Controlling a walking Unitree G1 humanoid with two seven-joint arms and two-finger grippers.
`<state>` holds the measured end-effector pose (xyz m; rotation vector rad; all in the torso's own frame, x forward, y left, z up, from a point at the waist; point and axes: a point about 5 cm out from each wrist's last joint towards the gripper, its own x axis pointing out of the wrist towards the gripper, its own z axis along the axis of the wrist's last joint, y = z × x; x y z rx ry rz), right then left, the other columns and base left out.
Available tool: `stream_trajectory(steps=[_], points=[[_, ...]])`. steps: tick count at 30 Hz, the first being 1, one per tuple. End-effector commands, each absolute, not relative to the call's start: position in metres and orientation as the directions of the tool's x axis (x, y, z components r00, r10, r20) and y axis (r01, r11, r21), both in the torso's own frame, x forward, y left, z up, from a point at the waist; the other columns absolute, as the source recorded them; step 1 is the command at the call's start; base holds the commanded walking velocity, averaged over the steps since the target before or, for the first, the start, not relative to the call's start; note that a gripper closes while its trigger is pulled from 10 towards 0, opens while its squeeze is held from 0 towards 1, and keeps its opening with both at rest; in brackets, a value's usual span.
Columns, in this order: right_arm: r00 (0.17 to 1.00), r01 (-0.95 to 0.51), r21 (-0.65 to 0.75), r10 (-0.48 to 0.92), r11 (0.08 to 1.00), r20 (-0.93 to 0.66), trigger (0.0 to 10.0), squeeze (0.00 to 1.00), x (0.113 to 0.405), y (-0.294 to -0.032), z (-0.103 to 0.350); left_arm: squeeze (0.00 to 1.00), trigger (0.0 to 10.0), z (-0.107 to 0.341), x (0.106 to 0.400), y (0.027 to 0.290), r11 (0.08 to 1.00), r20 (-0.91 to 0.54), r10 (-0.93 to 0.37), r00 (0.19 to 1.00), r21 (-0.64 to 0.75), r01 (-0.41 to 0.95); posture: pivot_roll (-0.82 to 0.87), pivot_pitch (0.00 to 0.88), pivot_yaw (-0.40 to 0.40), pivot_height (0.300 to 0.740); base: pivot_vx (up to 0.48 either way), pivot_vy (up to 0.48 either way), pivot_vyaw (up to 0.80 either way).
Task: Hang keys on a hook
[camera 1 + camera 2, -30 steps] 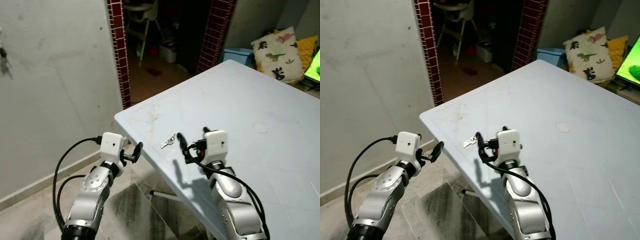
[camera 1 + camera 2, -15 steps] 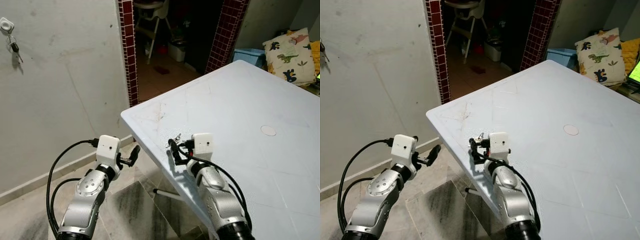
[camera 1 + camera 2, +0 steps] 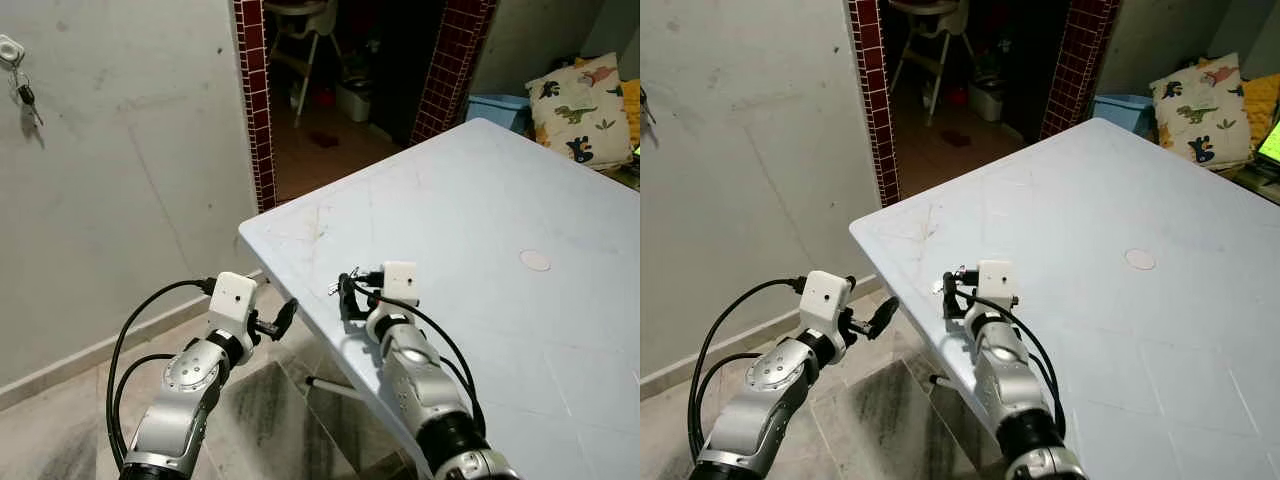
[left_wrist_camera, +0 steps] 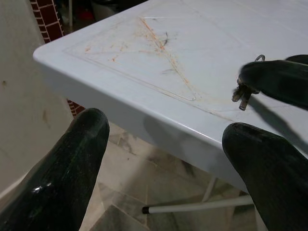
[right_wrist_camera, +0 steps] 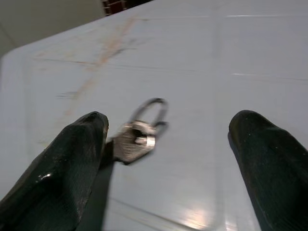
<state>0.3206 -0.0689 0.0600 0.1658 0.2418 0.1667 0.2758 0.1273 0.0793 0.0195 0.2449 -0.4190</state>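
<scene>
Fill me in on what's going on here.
The robot stands at the corner of a pale blue table, going for a small bunch of keys lying flat near the table's edge. Its right gripper is low over the keys with its fingers open, one fingertip right beside them; nothing is gripped yet. The left gripper hovers open off the table's corner, over the floor. On the wall to the left, a white hook already has some keys hanging from it.

A pale blue table (image 3: 480, 210) fills the room's middle. Beyond its far corner, a red-tiled doorway (image 3: 255, 90) frames a high chair (image 3: 300, 30); a dinosaur cushion (image 3: 585, 95) leans past its far edge.
</scene>
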Motion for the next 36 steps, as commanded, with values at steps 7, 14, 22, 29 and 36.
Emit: stream_trajectory(steps=[7,14,22,29,36], points=[[0.956,-0.163,0.216,0.208,0.963,-0.207,1.1,0.00,0.326,-0.057,0.064,0.00,10.0,0.087,0.277,0.124,0.904,-0.219,-0.422,0.880,-0.033,0.426,0.18,0.000,-0.017,0.740,0.000,0.000,0.00],[0.960,-0.141,0.217,0.187,0.966,-0.207,0.0,0.00,0.326,-0.057,0.061,0.00,10.0,0.086,0.275,0.119,0.881,-0.231,-0.468,0.853,-0.044,0.471,0.17,0.000,-0.019,0.740,0.000,0.000,0.00],[0.965,-0.136,0.207,0.177,0.969,-0.193,0.0,0.00,0.325,-0.056,0.060,0.00,10.0,0.082,0.270,0.113,0.853,-0.253,-0.515,0.819,-0.059,0.519,0.17,0.000,-0.021,0.740,0.000,0.000,0.00],[0.953,-0.214,0.211,0.251,0.954,-0.168,10.0,0.00,0.320,-0.044,0.061,0.00,10.0,0.081,0.269,0.112,0.847,-0.261,-0.524,0.811,-0.065,0.527,0.16,0.000,-0.021,0.740,0.000,0.000,0.00],[0.934,-0.296,0.185,0.324,0.937,-0.149,0.0,0.00,0.312,-0.035,0.057,0.00,10.0,0.082,0.270,0.110,0.845,-0.256,-0.528,0.810,-0.067,0.530,0.16,0.000,-0.024,0.740,0.000,0.000,0.00]])
